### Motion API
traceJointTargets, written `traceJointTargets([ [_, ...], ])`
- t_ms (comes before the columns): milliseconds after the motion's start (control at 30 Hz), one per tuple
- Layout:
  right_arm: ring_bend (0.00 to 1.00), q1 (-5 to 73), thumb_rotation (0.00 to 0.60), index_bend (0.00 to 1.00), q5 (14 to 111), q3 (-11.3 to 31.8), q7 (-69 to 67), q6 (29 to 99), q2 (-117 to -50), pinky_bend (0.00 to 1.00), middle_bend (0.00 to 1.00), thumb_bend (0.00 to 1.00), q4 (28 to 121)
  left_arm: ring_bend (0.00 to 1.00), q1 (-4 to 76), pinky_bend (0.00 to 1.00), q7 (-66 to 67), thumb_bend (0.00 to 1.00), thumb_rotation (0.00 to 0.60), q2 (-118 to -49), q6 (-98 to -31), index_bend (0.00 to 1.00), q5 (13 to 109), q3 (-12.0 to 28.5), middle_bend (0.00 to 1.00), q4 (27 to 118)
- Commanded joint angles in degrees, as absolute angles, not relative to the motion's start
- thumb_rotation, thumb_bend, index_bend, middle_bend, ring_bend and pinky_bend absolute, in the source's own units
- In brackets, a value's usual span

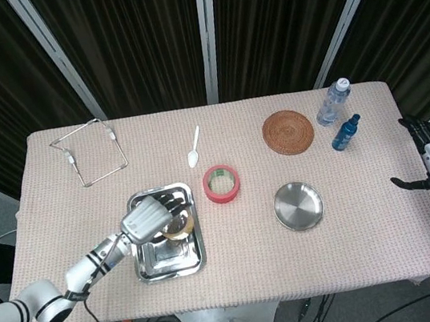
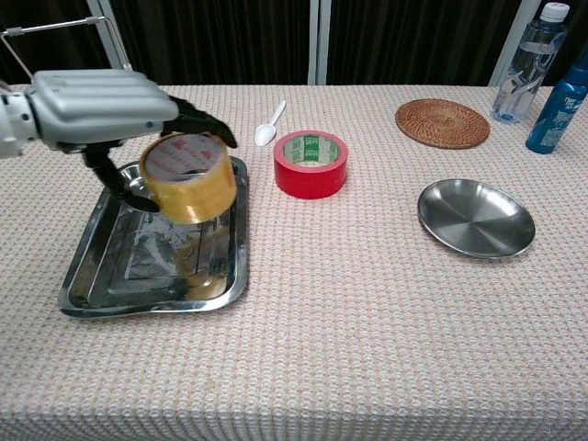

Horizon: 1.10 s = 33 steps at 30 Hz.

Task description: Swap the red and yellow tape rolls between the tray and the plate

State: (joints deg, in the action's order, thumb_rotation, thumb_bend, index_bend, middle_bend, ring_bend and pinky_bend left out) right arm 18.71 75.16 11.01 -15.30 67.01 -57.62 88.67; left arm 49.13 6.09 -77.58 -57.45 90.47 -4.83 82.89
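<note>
The yellow tape roll (image 2: 188, 177) is gripped by the left robot hand (image 2: 101, 106) and held above the tray (image 2: 101, 299) (tilted). The red tape roll (image 2: 310, 163) lies on the bench (image 2: 367, 331), at the tray's 2 o'clock. The plate (image 2: 476, 219) sits at 3 o'clock. Whether the right robot hand (image 1: 428, 153) is open cannot be told.

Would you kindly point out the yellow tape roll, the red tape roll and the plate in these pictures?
yellow tape roll (image 2: 191, 187), chest view, on its outer yellow band.
red tape roll (image 2: 310, 173), chest view, on its red side wall.
plate (image 2: 476, 218), chest view, on its bare middle.
</note>
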Motion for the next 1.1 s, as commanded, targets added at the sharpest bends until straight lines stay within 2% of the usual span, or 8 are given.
traceJointTargets([
  [33,0.00,19.3,0.600,0.00,75.2,11.0,-14.0,66.5,-58.1,0.00,0.00,0.07,89.5,0.22,47.4,0.41,5.3,0.29,0.600,-78.2,-57.8,0.33,89.0,-5.4,0.31,80.9],
  [200,0.00,19.8,0.600,0.00,75.0,11.0,-11.9,66.3,-58.5,0.00,0.00,0.08,90.6,0.15,46.6,0.36,3.7,0.27,0.600,-80.0,-56.1,0.24,88.1,-5.1,0.22,78.2],
  [300,0.00,20.0,0.600,0.00,74.6,11.0,-11.1,66.2,-58.7,0.00,0.00,0.08,90.9,0.08,46.2,0.31,2.1,0.22,0.600,-80.6,-56.7,0.12,89.1,-5.1,0.14,77.4],
  [400,0.00,20.4,0.600,0.00,74.6,10.9,-10.5,65.7,-59.1,0.00,0.00,0.07,91.0,0.04,45.6,0.28,0.8,0.16,0.600,-81.7,-57.6,0.07,90.1,-4.9,0.06,75.9],
  [500,0.00,21.0,0.600,0.00,74.9,10.7,-9.8,64.8,-59.2,0.00,0.00,0.07,91.3,0.02,45.1,0.26,-0.2,0.13,0.600,-82.3,-58.8,0.06,91.0,-4.6,0.03,75.3],
  [767,0.00,24.9,0.600,0.00,75.6,11.1,-4.9,61.1,-59.3,0.00,0.00,0.07,94.3,0.02,41.4,0.24,1.5,0.11,0.600,-79.4,-62.5,0.06,90.1,-4.4,0.02,78.4],
  [967,0.00,32.7,0.600,0.00,74.8,12.3,2.5,52.9,-62.2,0.00,0.00,0.06,97.2,0.01,32.9,0.23,7.6,0.11,0.600,-75.3,-70.0,0.06,81.1,-2.3,0.03,81.8],
  [1100,0.00,39.7,0.600,0.00,69.9,13.4,8.0,45.8,-68.4,0.00,0.00,0.04,95.1,0.00,27.4,0.20,7.1,0.11,0.600,-72.9,-73.7,0.06,76.6,-1.9,0.03,83.1],
])
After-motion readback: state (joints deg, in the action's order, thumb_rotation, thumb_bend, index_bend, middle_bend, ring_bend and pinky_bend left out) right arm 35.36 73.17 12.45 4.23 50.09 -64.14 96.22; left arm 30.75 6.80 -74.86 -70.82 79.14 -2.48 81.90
